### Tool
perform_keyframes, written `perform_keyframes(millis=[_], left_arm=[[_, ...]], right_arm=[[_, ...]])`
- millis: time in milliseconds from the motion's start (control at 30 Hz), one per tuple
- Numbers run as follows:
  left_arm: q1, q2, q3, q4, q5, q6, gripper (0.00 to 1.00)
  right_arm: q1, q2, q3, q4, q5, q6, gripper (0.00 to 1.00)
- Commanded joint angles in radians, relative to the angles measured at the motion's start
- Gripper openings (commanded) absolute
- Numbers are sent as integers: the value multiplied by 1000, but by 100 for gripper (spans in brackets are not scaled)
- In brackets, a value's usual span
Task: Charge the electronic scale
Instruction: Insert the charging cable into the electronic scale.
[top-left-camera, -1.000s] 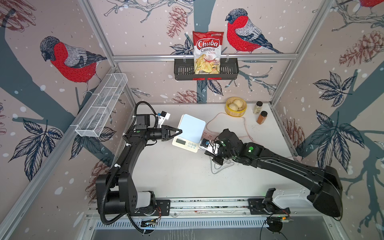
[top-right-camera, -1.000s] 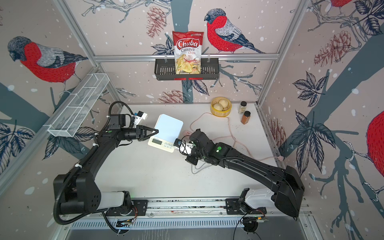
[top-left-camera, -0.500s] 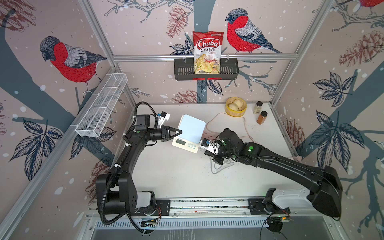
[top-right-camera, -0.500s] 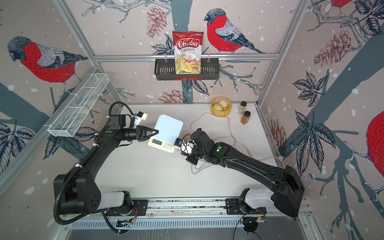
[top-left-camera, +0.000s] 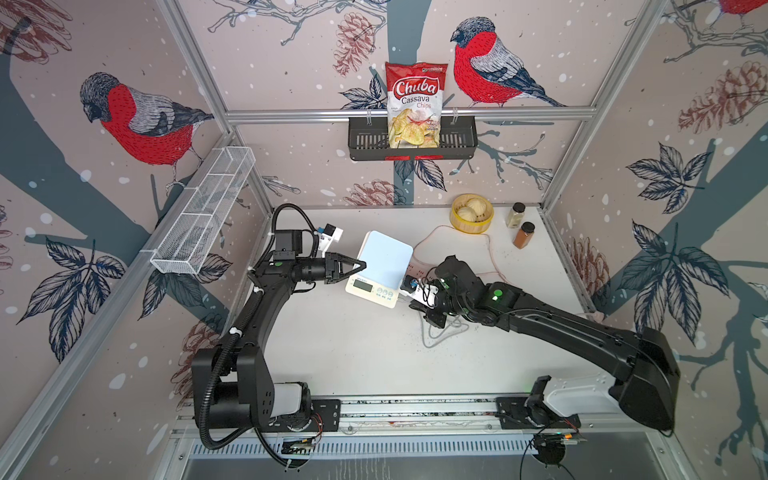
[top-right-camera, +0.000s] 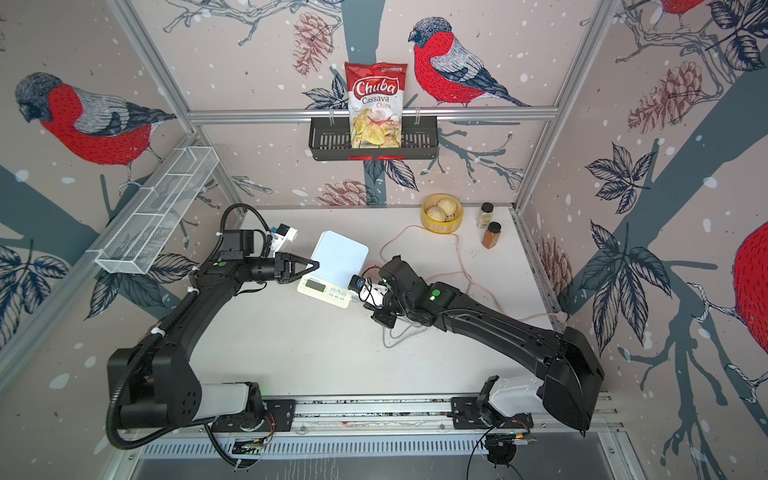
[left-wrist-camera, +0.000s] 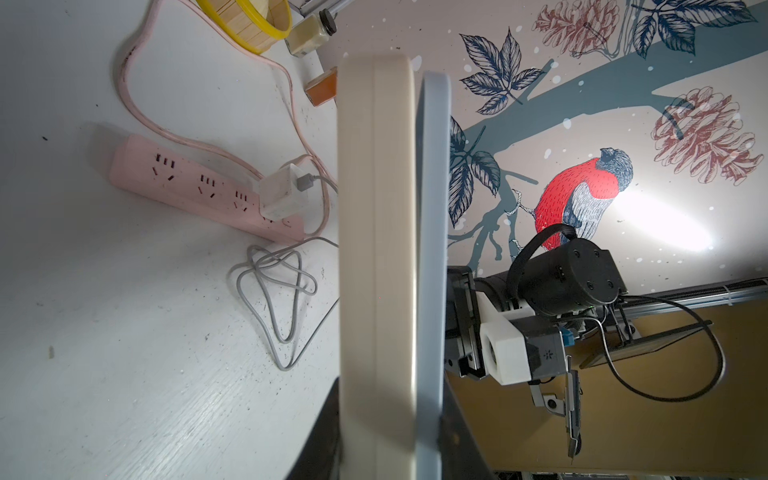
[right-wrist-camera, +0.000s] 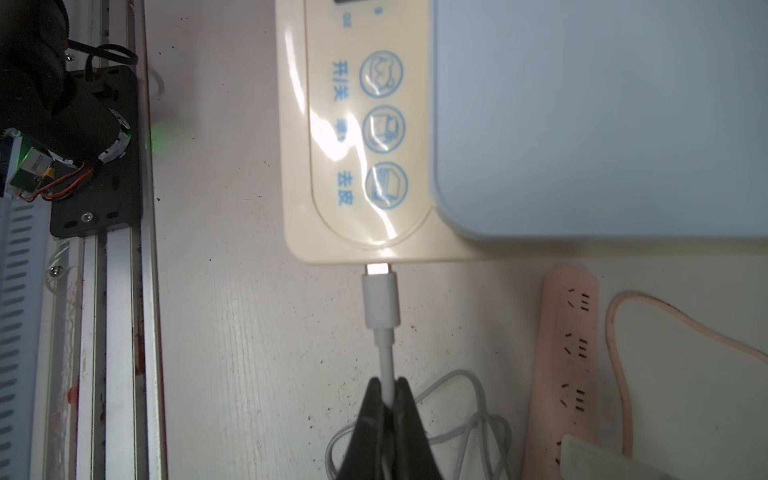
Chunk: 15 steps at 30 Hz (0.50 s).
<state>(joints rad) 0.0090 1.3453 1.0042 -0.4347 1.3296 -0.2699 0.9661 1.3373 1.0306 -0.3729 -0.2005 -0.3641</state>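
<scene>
found the electronic scale (top-left-camera: 384, 259) held in the air above the middle of the table (top-left-camera: 332, 353), slightly toward 12 o'clock, with its display strip facing 6 o'clock. noted the left hand (top-left-camera: 362, 265) set narrow and clamped on the scale's 9 o'clock edge, across its thickness, as a brace. noted the right hand (right-wrist-camera: 384, 390) pinched tight on the white cable (right-wrist-camera: 384, 353) just behind the plug (right-wrist-camera: 380, 301). found the plug tip touching the port on the scale's 3 o'clock side, near the front corner, with a sliver of bright metal showing.

judged the step in hand as seating the plug in the port, begun but not finished. for the next move, recommend a straight push along the plug's axis toward 9 o'clock, with the bracing hand firm against it and no sideways bend in the cable, then a lowering of the scale to the table and release by both hands. saw the charger cube (left-wrist-camera: 280, 193) already plugged into the pink power strip (left-wrist-camera: 195, 189), so judged no work left at that end.

counted as follows:
- one scale, one white cable with its slack looped on the table, and one charger cube
- one power strip, at 3 o'clock of the scale
- two spice jars (top-left-camera: 516, 214) (top-left-camera: 524, 235) at the table's 2 o'clock corner
- one yellow steamer basket (top-left-camera: 471, 226) at 1 o'clock, holding two buns (top-left-camera: 476, 205) (top-left-camera: 466, 214)
- one chip bag (top-left-camera: 415, 104) in one black wall basket (top-left-camera: 365, 141)
- one wire rack (top-left-camera: 203, 216) on the 9 o'clock wall
</scene>
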Motion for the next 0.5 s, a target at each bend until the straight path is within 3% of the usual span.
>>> perform_keyframes(millis=[0, 267, 467], left_arm=[[-10, -9, -1, 0, 1, -11, 0], [-10, -77, -69, 200, -100, -215, 0], [-10, -99, -88, 234, -81, -249, 0]], right_arm=[[13, 6, 21, 126, -22, 12, 0], [18, -3, 11, 159, -26, 52, 5], [25, 20, 18, 169, -27, 57, 6]])
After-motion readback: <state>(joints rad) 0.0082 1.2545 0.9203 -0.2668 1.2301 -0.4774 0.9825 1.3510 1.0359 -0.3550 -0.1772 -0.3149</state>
